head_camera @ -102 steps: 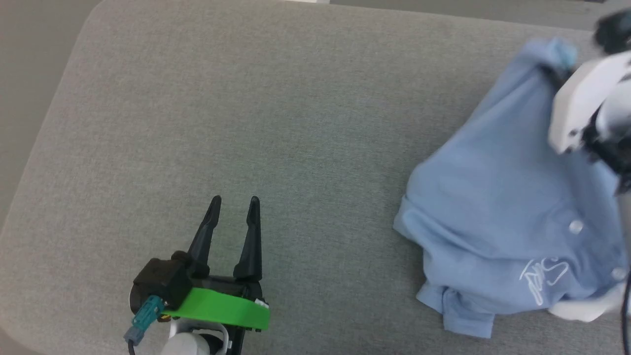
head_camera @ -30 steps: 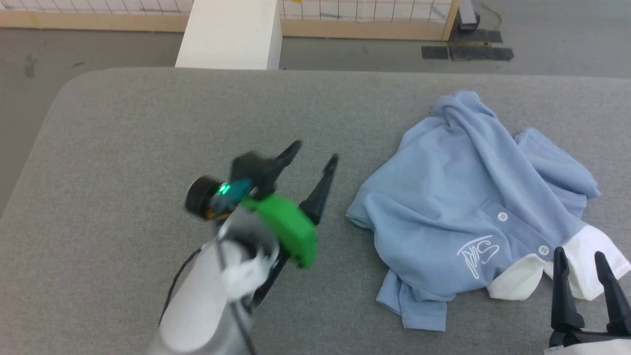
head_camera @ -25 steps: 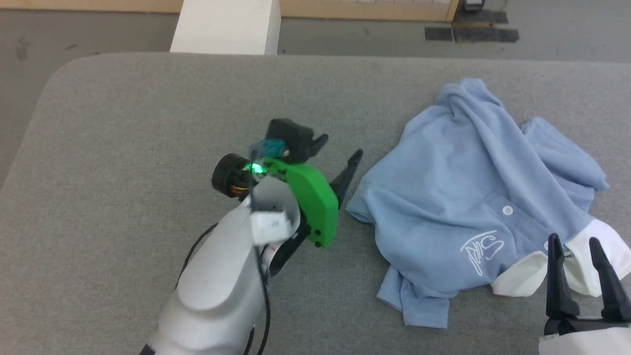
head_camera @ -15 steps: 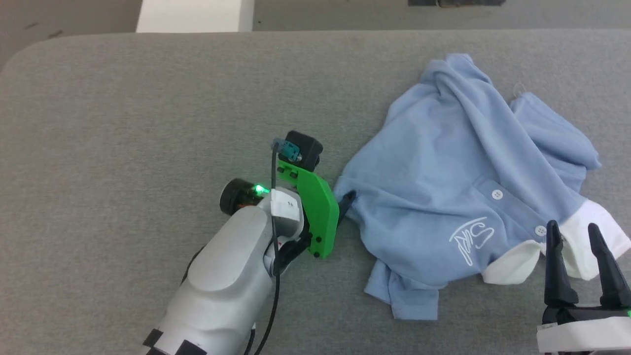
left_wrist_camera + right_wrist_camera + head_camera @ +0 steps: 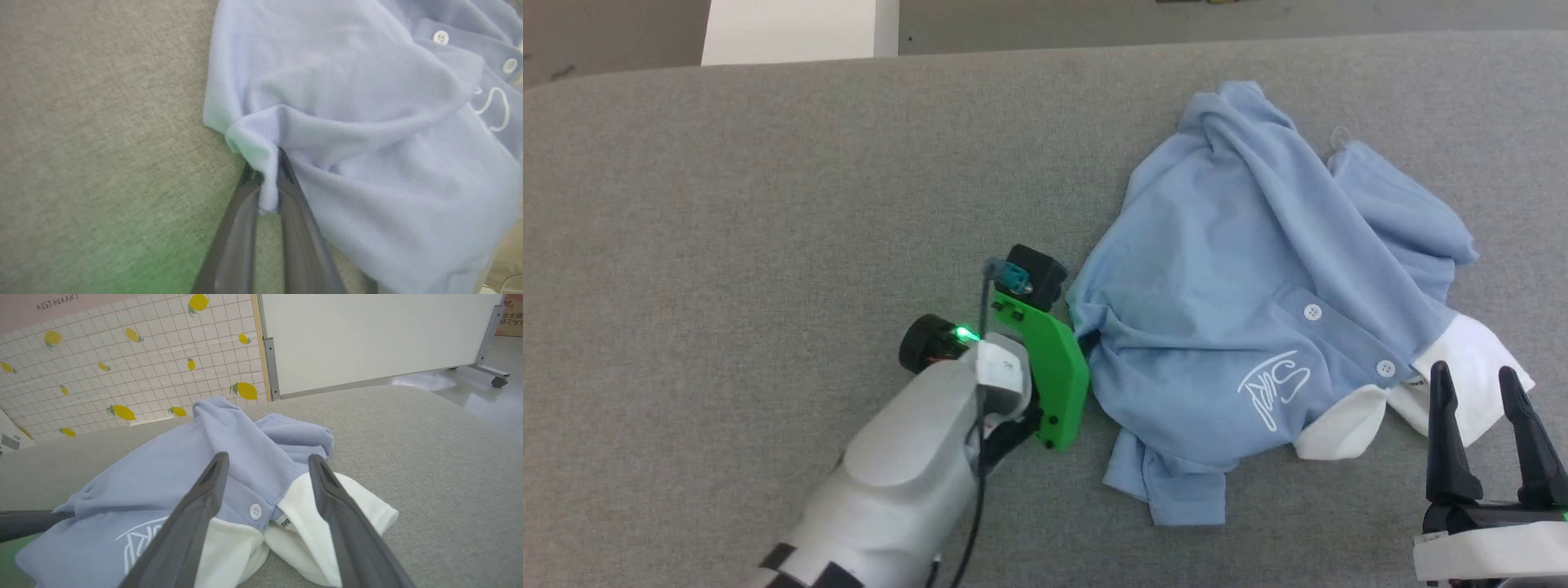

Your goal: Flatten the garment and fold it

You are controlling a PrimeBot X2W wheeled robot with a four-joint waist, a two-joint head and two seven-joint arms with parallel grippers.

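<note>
table: grey woven cover, far-left corner rounded; carries everything here.
garment: light blue polo, crumpled, on the right half of the table. a bunched ridge runs toward the far edge and the collar end lies toward the near edge. chest side up. not flat yet, no fold made.
handling (judged): light, soft, limp. likely to drape and drag on the woven cover rather than slide clean. a little body at collar and placket only. nothing fragile.
where to hold (judged): hems and seams, meaning sleeve hem, shoulder line and bottom corners. pinch one layer thin, or the layers beneath come along.
left gripper: fingers together, clamped on a small fold at the garment's left edge, low to the table. cloth sits pinched between the tips in the wrist view.
right gripper: fingers apart, empty, on the near-edge side of the collar and pointing at it. contact cannot be told.
collar: white, two flaps splayed, at the garment's near-right end.
sleeve flap: sticks out toward the near edge, hem showing; a fair second hold.
logo: white script on the chest, between the pinched fold and the collar.
buttons: two, white, on the placket above the collar.
</note>
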